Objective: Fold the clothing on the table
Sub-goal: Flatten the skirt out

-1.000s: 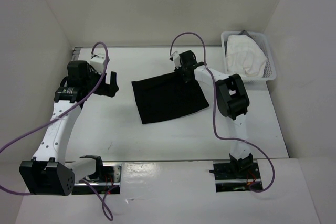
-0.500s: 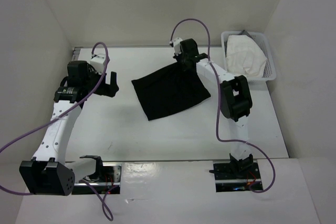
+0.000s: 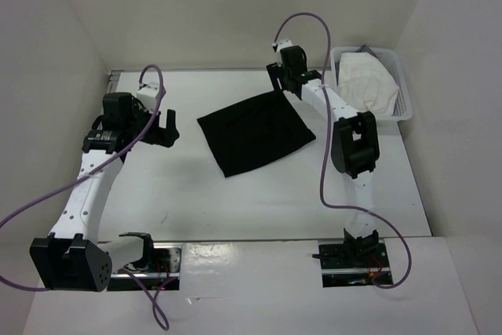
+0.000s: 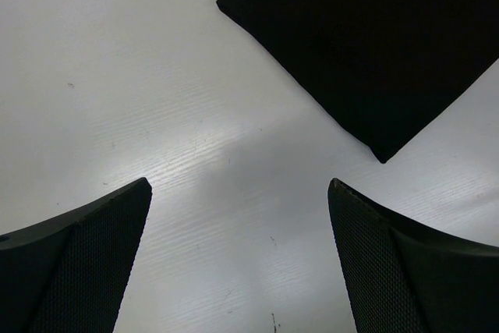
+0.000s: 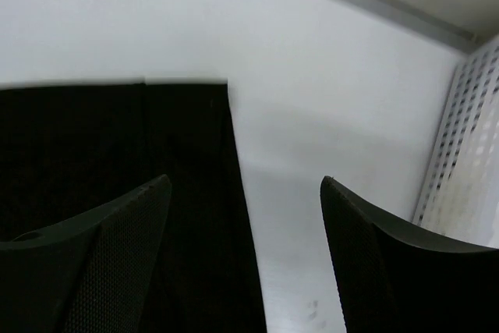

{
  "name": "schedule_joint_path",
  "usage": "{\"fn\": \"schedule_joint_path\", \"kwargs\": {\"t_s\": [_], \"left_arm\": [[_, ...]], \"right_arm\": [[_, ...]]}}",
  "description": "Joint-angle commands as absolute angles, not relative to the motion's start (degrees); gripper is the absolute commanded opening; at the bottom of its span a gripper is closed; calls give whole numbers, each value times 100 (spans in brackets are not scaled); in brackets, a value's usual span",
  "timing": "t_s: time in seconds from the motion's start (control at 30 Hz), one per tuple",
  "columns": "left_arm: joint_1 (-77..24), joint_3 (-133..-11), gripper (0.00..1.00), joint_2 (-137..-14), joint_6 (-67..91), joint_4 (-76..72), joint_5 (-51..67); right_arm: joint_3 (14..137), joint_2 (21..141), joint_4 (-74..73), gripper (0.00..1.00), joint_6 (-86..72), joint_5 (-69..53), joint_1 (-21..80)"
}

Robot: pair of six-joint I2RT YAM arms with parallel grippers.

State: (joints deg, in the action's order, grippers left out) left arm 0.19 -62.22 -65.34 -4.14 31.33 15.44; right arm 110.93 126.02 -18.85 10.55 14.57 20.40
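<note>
The black clothing lies flat on the white table as a tilted rectangle, in the middle. My right gripper hovers open just past its far right corner; in the right wrist view the clothing lies under the left finger, with its right edge between the jaws of the gripper. My left gripper stands open over the table to the left of the clothing, holding nothing. In the left wrist view that gripper has the clothing ahead of it to the right.
A white mesh basket holding a white cloth stands at the back right corner, close to the right arm; its wall shows at the right wrist view's edge. White walls enclose the table on three sides.
The right gripper carried the clothing's far corner back and to the right, then opened and let go. The clothing now lies flat. The left arm barely moved.
</note>
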Motion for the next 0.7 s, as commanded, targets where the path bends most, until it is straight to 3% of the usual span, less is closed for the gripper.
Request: {"fn": "schedule_joint_path", "kwargs": {"t_s": [0.0,0.17,0.3,0.67], "left_arm": [[44,-6223,100,-6679,-396,3093,1662],[44,-6284,100,-6759,-448,3146,1609],[44,-6284,100,-6759,-448,3146,1477],[44,-6284,100,-6873,-396,3146,1301]], "right_arm": [[10384,11849,-2312,82,896,870,2100],[9125,11232,-2118,82,1143,923,2250],[9070,11574,-2364,82,1082,862,2250],[11194,13270,-2820,82,46,406,2250]]}}
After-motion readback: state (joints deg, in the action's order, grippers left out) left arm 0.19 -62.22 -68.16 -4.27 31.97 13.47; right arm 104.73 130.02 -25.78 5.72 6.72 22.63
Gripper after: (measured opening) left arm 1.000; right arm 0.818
